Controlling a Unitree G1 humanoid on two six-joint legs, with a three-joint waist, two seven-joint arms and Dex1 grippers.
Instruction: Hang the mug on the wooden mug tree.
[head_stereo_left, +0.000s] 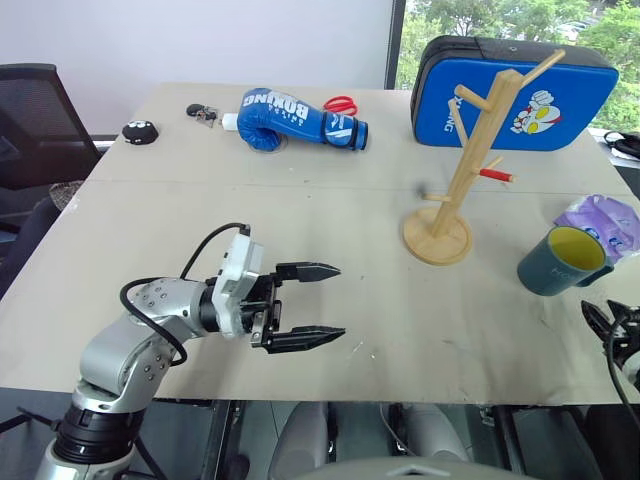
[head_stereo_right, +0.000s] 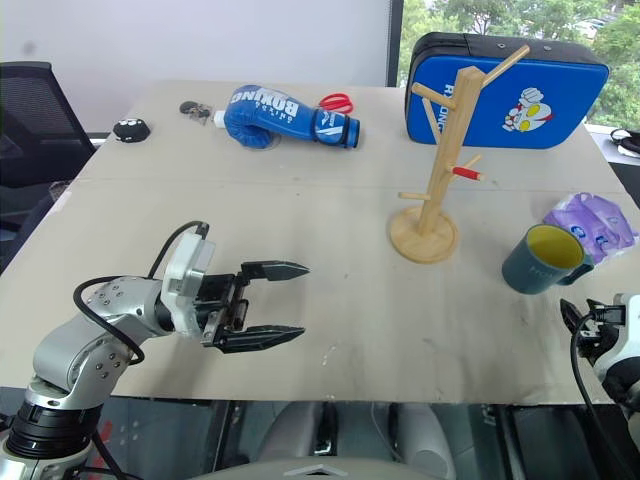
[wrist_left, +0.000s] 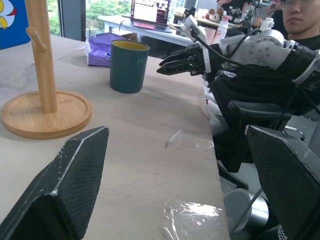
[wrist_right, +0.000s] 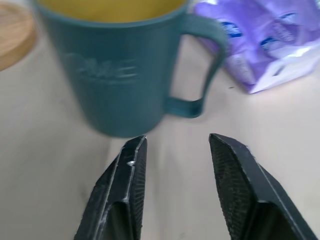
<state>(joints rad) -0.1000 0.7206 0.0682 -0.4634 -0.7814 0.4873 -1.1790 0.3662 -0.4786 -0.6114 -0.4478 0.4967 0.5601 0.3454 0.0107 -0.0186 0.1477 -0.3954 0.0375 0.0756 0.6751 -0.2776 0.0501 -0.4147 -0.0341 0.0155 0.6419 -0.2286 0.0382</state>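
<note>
The mug (head_stereo_left: 560, 262), dark teal with a yellow inside, stands upright on the table right of the wooden mug tree (head_stereo_left: 470, 160), its handle toward the purple bag. Nothing hangs on the tree's pegs, one of which is red-tipped. My right gripper (wrist_right: 177, 140) sits low at the table's near right edge, just short of the mug (wrist_right: 115, 65). Its fingers are apart with nothing between them, and the handle lies beyond the gap. My left gripper (head_stereo_left: 325, 305) hovers open over the near left of the table, pointing toward the tree and holding nothing.
A purple plastic bag (head_stereo_left: 605, 220) lies just behind the mug. At the back are a blue pad (head_stereo_left: 510, 90), a blue boxing glove (head_stereo_left: 300, 120), red scissors (head_stereo_left: 341, 104), keys (head_stereo_left: 203, 115) and a small black object (head_stereo_left: 139, 131). A person (wrist_left: 295, 15) sits beyond the table's right side.
</note>
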